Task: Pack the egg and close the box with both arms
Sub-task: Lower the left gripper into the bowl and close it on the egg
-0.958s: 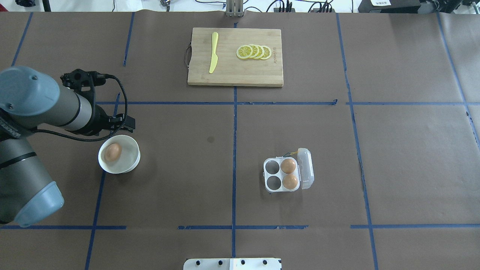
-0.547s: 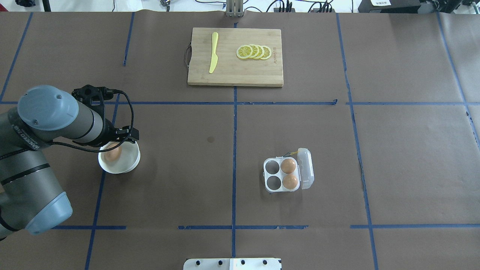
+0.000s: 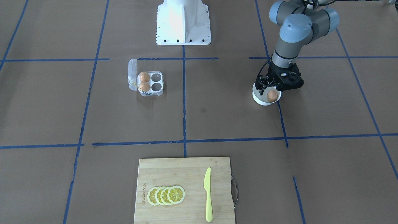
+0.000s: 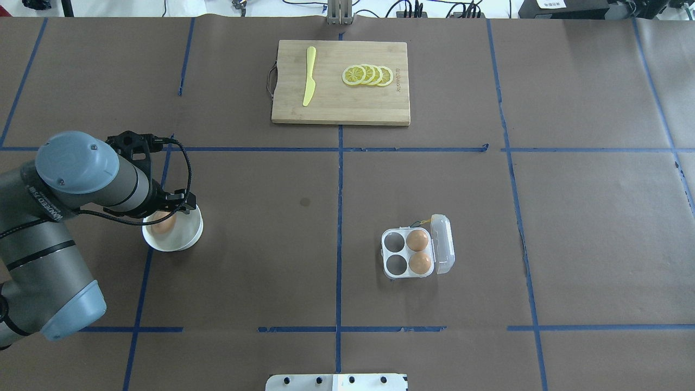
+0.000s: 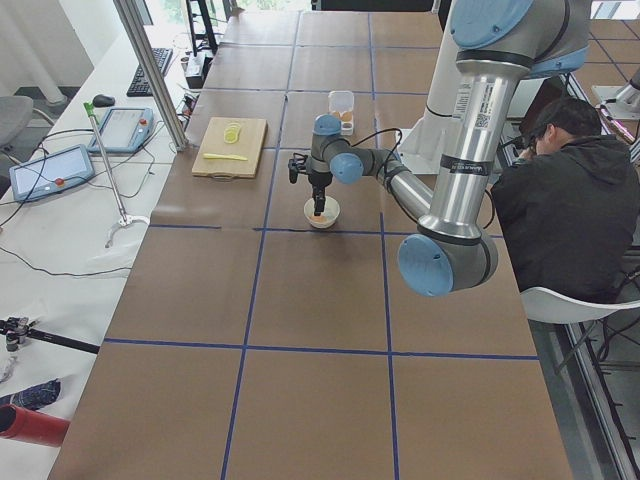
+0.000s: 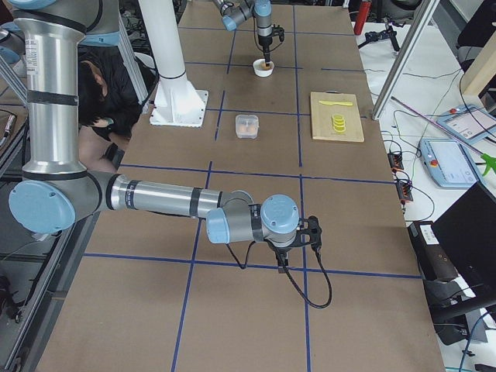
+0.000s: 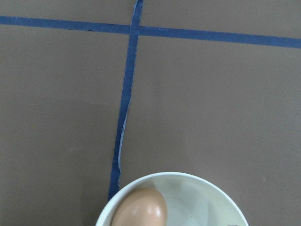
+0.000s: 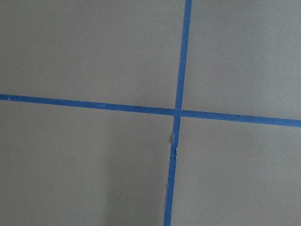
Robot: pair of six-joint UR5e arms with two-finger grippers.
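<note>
An orange-brown egg [image 3: 272,95] lies in the white bowl [image 3: 258,99]; it also shows in the left wrist view [image 7: 140,208]. My left gripper [image 3: 270,91] points down right over the bowl, its black fingers [image 3: 260,88] spread above the egg, apart from it. From overhead the wrist hides part of that egg [image 4: 163,223]. The clear carton [image 4: 395,252] stands open, lid [image 4: 443,244] folded to the right, with two eggs [image 4: 417,239] [image 4: 420,263] in its right cups and the two left cups empty. My right gripper [image 6: 297,242] hangs over bare table; it is empty, and I cannot tell whether it is open or closed.
A wooden cutting board [image 4: 340,103] at the far middle carries a yellow knife [image 4: 309,76] and lemon slices [image 4: 367,75]. The white base block [image 3: 183,21] stands at the robot's side. A seated person [image 5: 570,200] is beside the table.
My left arm swung in towards the bowl. The gripper went from beside the bowl's far rim to over the bowl and down towards the egg.
</note>
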